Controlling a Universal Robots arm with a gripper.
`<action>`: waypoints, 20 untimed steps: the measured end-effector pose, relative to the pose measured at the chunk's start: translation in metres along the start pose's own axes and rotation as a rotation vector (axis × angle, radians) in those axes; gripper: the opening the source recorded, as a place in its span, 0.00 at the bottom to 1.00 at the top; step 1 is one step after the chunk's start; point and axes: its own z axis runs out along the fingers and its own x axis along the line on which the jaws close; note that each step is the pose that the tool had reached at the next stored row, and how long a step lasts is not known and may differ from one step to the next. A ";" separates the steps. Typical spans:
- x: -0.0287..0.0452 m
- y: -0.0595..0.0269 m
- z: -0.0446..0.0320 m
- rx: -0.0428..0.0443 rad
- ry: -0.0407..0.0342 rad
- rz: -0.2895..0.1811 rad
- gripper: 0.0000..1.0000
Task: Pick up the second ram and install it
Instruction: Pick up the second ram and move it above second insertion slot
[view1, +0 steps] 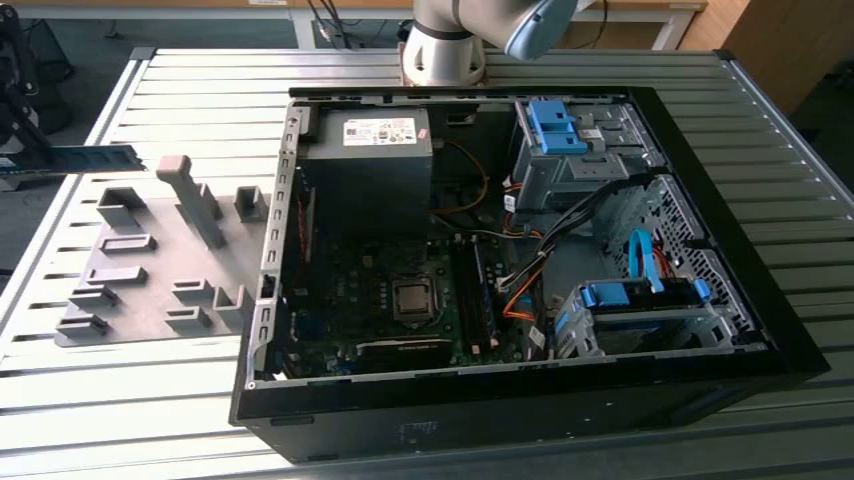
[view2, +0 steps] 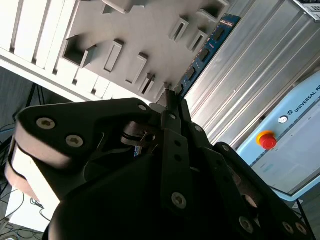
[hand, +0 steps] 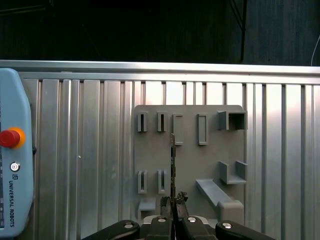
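Maker's lettering along pendant (hand: 12, 125) edge, well aside of pincer (hand: 173, 201); white printed label (view1: 383, 131) on power supply (view1: 367, 175), well apart from pincer, too small to read.

The fixture plate (view1: 167, 262) lies on the table (view1: 534, 65), to the exterior view's left of the computer case (view1: 534, 420).

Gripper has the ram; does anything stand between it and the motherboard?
Yes. In the exterior view the second ram, held by the gripper, is near the grey fixture plate. The plate's upright blocks and the case's side wall lie between it and the motherboard; the case is open on top.
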 end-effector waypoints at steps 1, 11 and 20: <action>0.0000 -0.0005 0.0000 -0.0001 0.0000 0.000 0.14; 0.0000 -0.0054 -0.0001 0.0000 0.0000 0.000 0.14; 0.0000 -0.0131 -0.0002 -0.0001 0.0000 0.000 0.14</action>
